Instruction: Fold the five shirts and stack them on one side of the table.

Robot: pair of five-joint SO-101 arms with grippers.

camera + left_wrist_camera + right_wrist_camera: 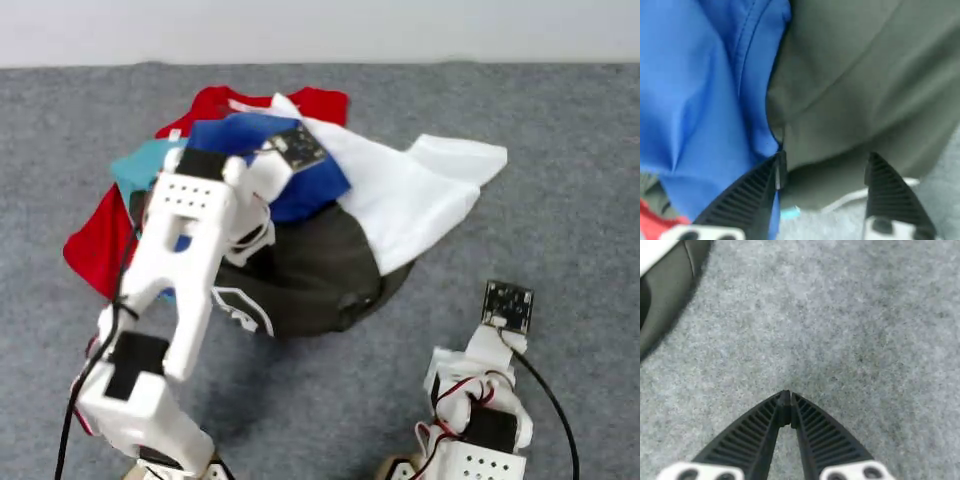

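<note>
Seen from above, unfolded, one loose heap left of the middle of the grey table (570, 150).

At nine o'clock of the heap: red shirt (92, 245), its hem closest to the table's left edge, with more red showing at twelve. Just inside it, at ten o'clock: teal shirt (140, 165), mostly buried. On top, at eleven to twelve: blue shirt (250, 135).

Reaching up from seven o'clock and over the heap: left arm (180, 260). Left gripper (826, 162) spread wide, one finger on the seam where blue meets dark cloth, the other over dark cloth, nothing pinched.

At six o'clock of the heap: dark shirt (320, 270), rounded edge facing the front. At three o'clock: white shirt (410, 195), corner fanned out to the right.

Bare grey from one o'clock round to four, and a strip at six between the arms.

At five o'clock, well apart from the heap: right arm (480, 420). Right gripper (788, 399) pressed closed, empty, over bare table, near the dark shirt's edge.
</note>
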